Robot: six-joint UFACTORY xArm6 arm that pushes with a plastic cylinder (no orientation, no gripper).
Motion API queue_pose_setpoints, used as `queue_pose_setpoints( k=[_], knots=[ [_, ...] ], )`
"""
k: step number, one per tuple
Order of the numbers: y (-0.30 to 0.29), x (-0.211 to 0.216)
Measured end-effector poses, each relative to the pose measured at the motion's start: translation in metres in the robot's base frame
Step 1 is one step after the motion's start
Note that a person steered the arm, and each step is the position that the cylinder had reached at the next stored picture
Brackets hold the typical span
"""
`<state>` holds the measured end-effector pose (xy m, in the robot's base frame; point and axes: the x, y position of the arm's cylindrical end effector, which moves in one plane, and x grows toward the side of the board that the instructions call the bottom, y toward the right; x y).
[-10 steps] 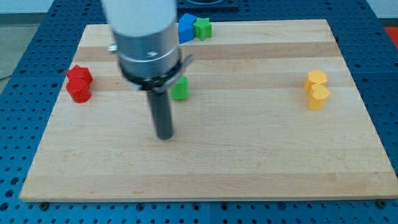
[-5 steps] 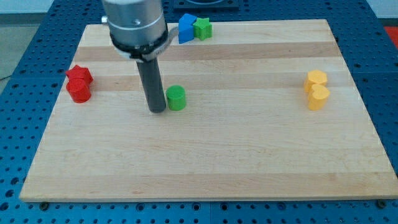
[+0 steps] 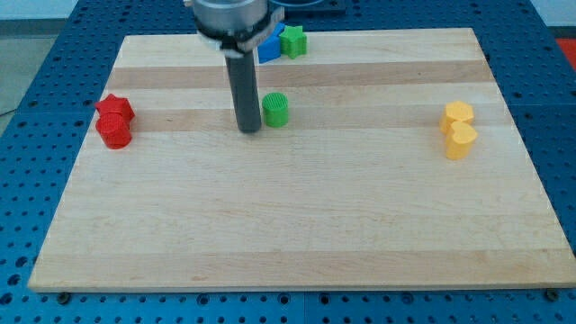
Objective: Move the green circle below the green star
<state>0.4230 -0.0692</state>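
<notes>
camera view: upright rod, my tip (image 3: 249, 129) just left of green circle (image 3: 275, 110)

Pale wooden board (image 3: 297, 234) with small coloured blocks scattered near its edges and middle.

The board sits on a blue perforated bench (image 3: 36, 99). A green circle (image 3: 275, 109) stands a little toward the view's top of the board's middle, with my tip (image 3: 249, 130) resting on the wood just beside it on the view's left. A green star (image 3: 292, 40) and a blue block (image 3: 268, 47) touch each other at the view's top edge. Two red blocks (image 3: 114, 121) huddle together at the view's left, and two yellow blocks (image 3: 459, 130) sit together at the view's right.
</notes>
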Motion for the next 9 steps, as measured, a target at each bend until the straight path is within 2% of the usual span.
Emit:
queue_pose_setpoints(
  k=[1, 3, 4, 5, 6, 7, 9],
  knots=[
    [0.025, -0.002],
    [0.04, -0.112],
    [0.04, -0.084],
    [0.004, -0.07],
    [0.003, -0.097],
    [0.028, -0.101],
    [0.029, -0.139]
  ],
)
